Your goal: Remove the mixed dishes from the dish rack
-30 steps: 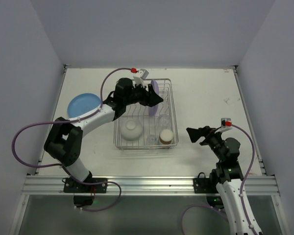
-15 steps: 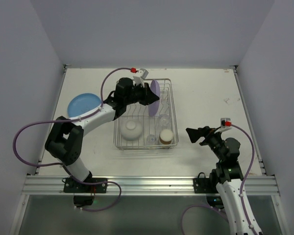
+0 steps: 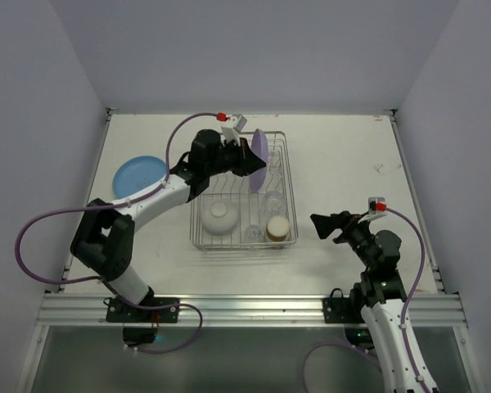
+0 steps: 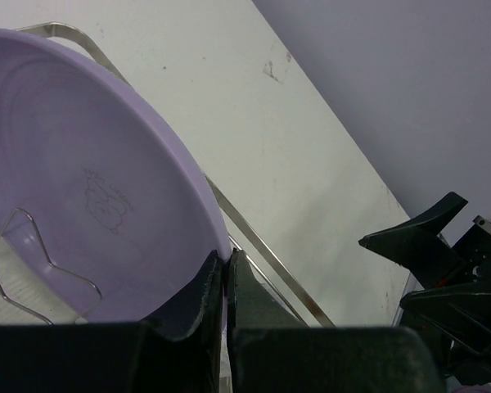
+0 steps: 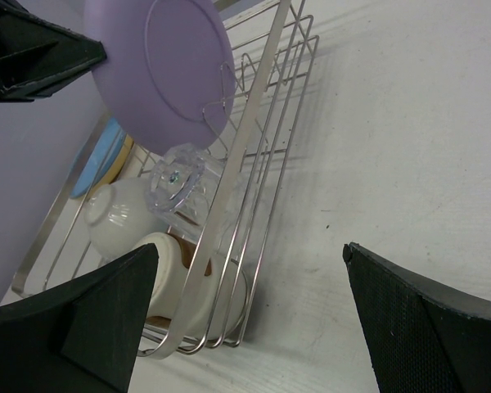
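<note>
The purple plate (image 3: pixel 259 150) stands on edge at the far end of the dish rack (image 3: pixel 291 206). My left gripper (image 3: pixel 247 158) is shut on its rim; in the left wrist view both fingers pinch the purple plate's (image 4: pixel 90 188) edge at the gripper (image 4: pixel 224 255). A white bowl (image 3: pixel 219 217), a clear glass (image 3: pixel 273 199) and a brown cup (image 3: pixel 277 228) sit in the near half of the rack. A blue plate (image 3: pixel 139 174) lies on the table to the rack's left. My right gripper (image 3: pixel 321 227) stands open to the right of the rack, nothing between its fingers.
The right wrist view looks along the rack's right wall (image 5: pixel 229 172) at the purple plate (image 5: pixel 159 65), glass (image 5: pixel 180 180), bowl (image 5: pixel 119 217) and cup (image 5: pixel 188 282). Grey walls enclose the table on three sides. A metal rail runs along the near edge.
My left gripper has shut on the purple plate's rim; a second ago its jaws stood apart around it. The right arm has not moved.
</note>
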Available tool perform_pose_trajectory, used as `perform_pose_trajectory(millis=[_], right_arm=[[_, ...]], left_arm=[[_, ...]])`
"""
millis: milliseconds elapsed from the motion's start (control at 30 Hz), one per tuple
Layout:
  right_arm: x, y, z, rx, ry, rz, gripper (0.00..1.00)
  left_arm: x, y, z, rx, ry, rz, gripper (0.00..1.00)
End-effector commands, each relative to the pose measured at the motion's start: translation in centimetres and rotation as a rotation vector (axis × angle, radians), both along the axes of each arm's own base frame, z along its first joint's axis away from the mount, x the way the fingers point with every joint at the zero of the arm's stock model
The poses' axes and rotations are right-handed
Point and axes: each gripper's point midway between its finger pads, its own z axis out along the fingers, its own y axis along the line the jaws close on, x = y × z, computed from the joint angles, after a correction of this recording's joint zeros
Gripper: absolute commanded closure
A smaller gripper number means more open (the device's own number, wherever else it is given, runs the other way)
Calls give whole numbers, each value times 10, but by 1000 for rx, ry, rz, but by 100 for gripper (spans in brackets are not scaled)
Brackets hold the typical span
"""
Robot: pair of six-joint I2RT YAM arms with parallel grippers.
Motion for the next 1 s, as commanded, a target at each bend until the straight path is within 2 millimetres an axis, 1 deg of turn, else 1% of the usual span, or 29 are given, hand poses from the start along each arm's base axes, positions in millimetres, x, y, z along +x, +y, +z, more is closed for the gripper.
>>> perform_pose_trajectory(millis=[0,133,167,200,300,433,500,567,600,667,733,767,867,933,967], right_arm=[[2,3,18,3,-56,18,1],[2,4,17,2,-55,24,1],[1,4,17,4,-53,27,1],[2,4,17,3,-54,26,1],[2,4,17,4,-53,26,1],[2,4,18,3,-57,27,1],[2,4,17,4,-55,29,1],[2,4,17,3,-54,29,1],[1,5,17,2,-54,32,1],[1,5,17,3,-54,32,1],[2,5,16,3,-51,30,1],[2,5,17,3,-54,30,1],[2,5,17,3,-54,32,1],[1,5,17,3,-52,34,1],[2,5,17,3,-52,34,1]], left_arm=[[-7,1,69,-98,-171,-26,100],[-14,2,89,-146,-205,-57,100],[-18,2,93,-162,-208,-73,100],[-20,2,94,-169,-207,-76,100],[-25,3,107,-206,-226,-93,100],[-30,5,118,-227,-246,-101,100],[-30,8,118,-211,-242,-83,100],[-27,12,122,-190,-261,-62,100],[-27,13,120,-175,-252,-55,100],[-26,19,125,-161,-269,-30,100],[-28,23,125,-145,-267,-16,100],[-28,27,128,-138,-280,2,100],[-29,38,128,-110,-288,49,100],[-29,45,125,-88,-280,82,100],[-27,53,123,-63,-273,131,100]])
